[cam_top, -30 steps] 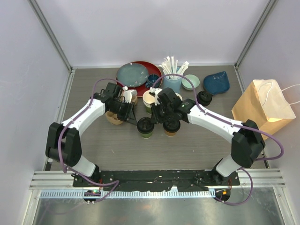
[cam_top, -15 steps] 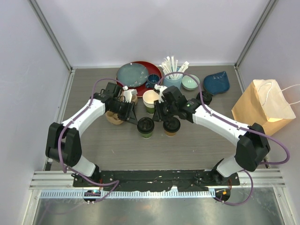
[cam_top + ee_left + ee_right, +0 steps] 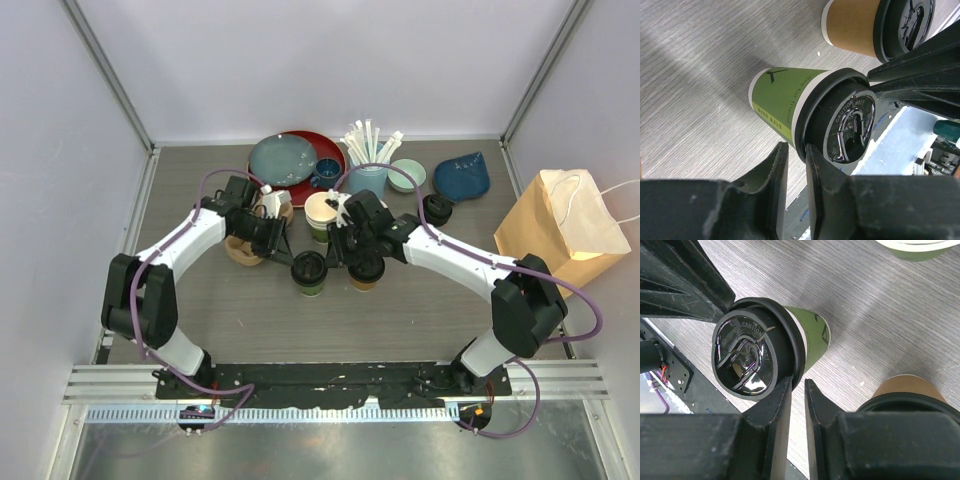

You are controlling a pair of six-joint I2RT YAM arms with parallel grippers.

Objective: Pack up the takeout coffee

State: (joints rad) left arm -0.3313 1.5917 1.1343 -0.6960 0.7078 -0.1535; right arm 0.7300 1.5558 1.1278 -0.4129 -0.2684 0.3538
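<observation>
One green-sided cup [image 3: 777,102] between left pincer [image 3: 796,152] and right pincer [image 3: 797,387]

Findings for you, operator:

- The round black plastic lid [image 3: 850,125] of the green-sided paper cup [image 3: 777,100] bears raised lettering. It reads "CAUTION HOT" in the left wrist view, and only "CAUTION" is clear in the right wrist view.
- That cup's green side carries a dark tick-like mark and lines of small dark print. You cannot read them.
- The black lid of the brown-sided paper cup [image 3: 852,27] shows embossing that is illegible.
</observation>
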